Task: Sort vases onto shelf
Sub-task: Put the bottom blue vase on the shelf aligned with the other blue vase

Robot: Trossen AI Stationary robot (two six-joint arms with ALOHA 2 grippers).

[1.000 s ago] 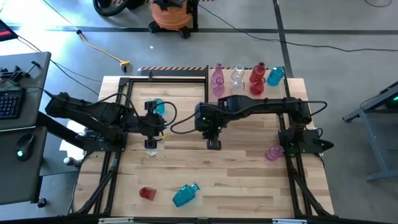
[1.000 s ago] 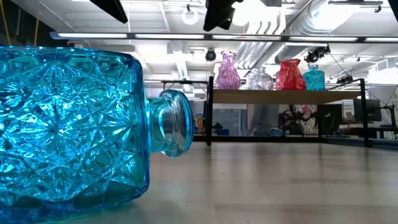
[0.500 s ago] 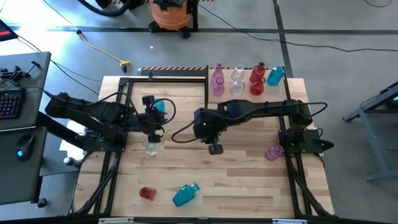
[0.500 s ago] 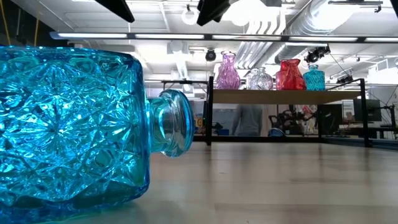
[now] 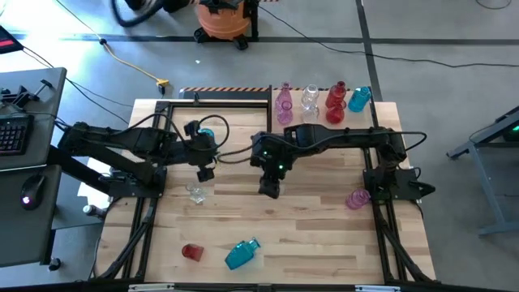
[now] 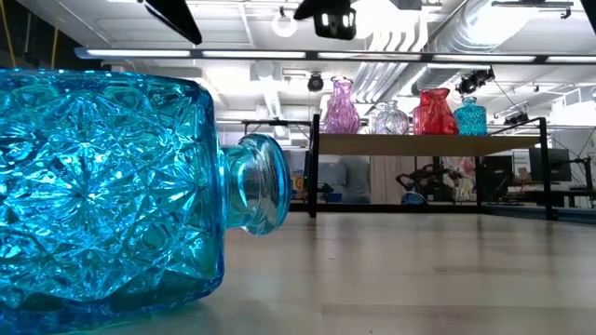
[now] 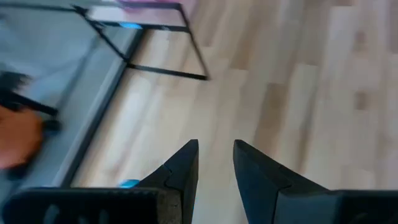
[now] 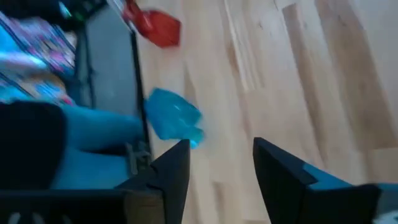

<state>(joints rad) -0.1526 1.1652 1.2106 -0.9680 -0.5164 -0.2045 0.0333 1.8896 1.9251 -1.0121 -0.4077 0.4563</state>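
Note:
The shelf (image 5: 324,122) stands at the table's far right and carries pink (image 5: 283,104), clear (image 5: 310,99), red (image 5: 336,104) and teal (image 5: 359,99) vases. A clear vase (image 5: 195,193) stands on the table just near-side of my left gripper (image 5: 205,170), which is open and empty (image 7: 216,158). A teal vase (image 5: 208,136) shows behind the left arm. My right gripper (image 5: 268,188) hovers open over mid-table. A teal vase (image 5: 242,254) lies on its side near the near edge beside a red vase (image 5: 191,252). A pink vase (image 5: 357,199) lies by the right arm's base.
The lying teal vase fills the low view's left foreground (image 6: 112,186), with the shelf (image 6: 428,141) far behind it. The right wrist view shows the teal vase (image 8: 174,119) and the red vase (image 8: 158,28) ahead of the fingers. Bare wood lies between the two grippers and the shelf.
My left gripper has drawn back from the clear vase toward the table's far edge; the vase stays standing where it was. My right gripper has turned about over mid-table.

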